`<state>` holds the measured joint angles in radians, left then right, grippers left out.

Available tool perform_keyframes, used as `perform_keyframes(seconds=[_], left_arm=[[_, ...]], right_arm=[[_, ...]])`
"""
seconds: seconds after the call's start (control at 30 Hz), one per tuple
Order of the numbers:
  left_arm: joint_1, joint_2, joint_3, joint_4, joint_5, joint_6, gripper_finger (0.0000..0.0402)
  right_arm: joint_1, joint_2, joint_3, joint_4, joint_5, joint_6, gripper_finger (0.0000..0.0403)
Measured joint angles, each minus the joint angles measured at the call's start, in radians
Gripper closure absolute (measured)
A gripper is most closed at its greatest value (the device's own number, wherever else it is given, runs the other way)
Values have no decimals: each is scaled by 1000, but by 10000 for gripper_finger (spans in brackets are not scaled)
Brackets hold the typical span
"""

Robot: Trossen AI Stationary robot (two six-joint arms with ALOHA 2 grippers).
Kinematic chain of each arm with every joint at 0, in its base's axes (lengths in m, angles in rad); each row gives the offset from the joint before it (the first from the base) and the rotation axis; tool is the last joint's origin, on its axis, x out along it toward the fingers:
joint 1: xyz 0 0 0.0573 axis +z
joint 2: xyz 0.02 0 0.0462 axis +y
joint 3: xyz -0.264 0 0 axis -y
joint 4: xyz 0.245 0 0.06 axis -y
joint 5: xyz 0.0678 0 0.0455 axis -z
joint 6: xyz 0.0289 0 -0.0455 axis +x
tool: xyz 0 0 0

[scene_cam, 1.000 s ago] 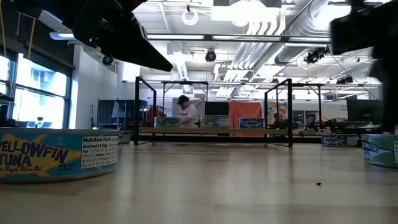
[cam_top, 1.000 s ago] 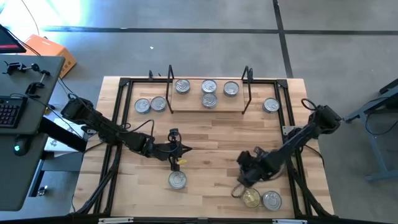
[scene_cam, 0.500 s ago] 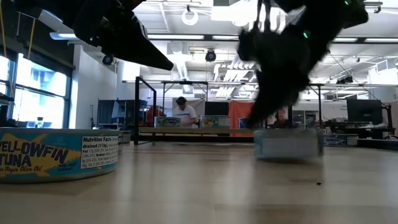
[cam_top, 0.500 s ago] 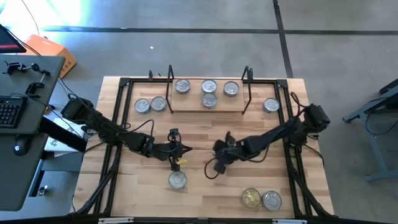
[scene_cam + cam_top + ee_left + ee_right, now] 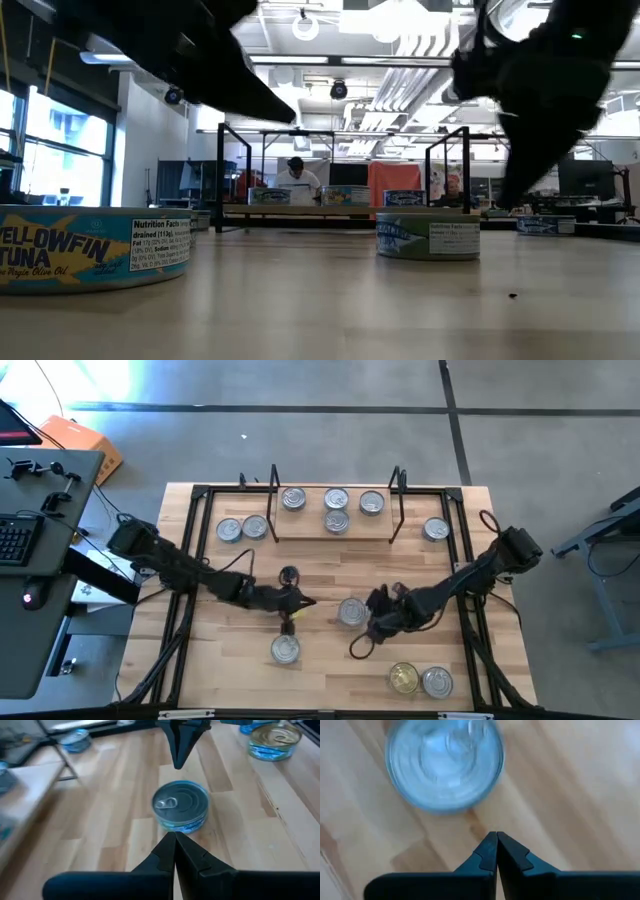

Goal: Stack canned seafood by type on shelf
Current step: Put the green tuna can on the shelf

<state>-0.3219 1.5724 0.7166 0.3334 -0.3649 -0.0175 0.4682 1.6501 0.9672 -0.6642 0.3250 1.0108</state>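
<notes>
A silver-lidded can (image 5: pixel 351 611) stands alone on the table (image 5: pixel 330 570) at centre frame in the overhead view, just left of the right gripper (image 5: pixel 377 622), whose fingers are pressed together and hold nothing. In that arm's wrist camera the same can (image 5: pixel 445 765) lies straight ahead of the closed fingertips, close but apart. Being a short round tin, it has no long axis to line up with; the fingers would have to spread wider than its lid before any grasp.

The left gripper (image 5: pixel 288 618), fingers likewise shut and empty, points rightward at the same centre can, directly in front of its tips in its own wrist view (image 5: pixel 180 810).

The right arm looks the nearer to the centre can, the left arm to another silver can low in the picture.

The shelf (image 5: pixel 335 525), at upper centre, already carries four cans, two of them one behind the other at its middle. Two more silver cans (image 5: pixel 242 529) sit left of the shelf, one (image 5: pixel 436 529) to its right, and a gold-lidded can (image 5: pixel 404 678) and a silver one (image 5: pixel 437 681) wait at lower right.

From either gripper the shelf lies up-frame, well apart from the cans near the fingers.
</notes>
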Motion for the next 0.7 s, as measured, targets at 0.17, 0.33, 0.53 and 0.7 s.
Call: perform_keyframes(seconds=[0.17,0.33,0.53,0.7], left_arm=[[90,153,8,204,140,53,401],[157,258,84,251,186,137,401],[199,334,166,138,296,207,401],[157,273,200,-83,235,213,401]], right_arm=[[25,54,0,93,-37,-66,403],[-40,127,0,171,-5,-199,403],[-146,181,1,285,169,-313,403],[-191,188,2,405,325,-356,403]])
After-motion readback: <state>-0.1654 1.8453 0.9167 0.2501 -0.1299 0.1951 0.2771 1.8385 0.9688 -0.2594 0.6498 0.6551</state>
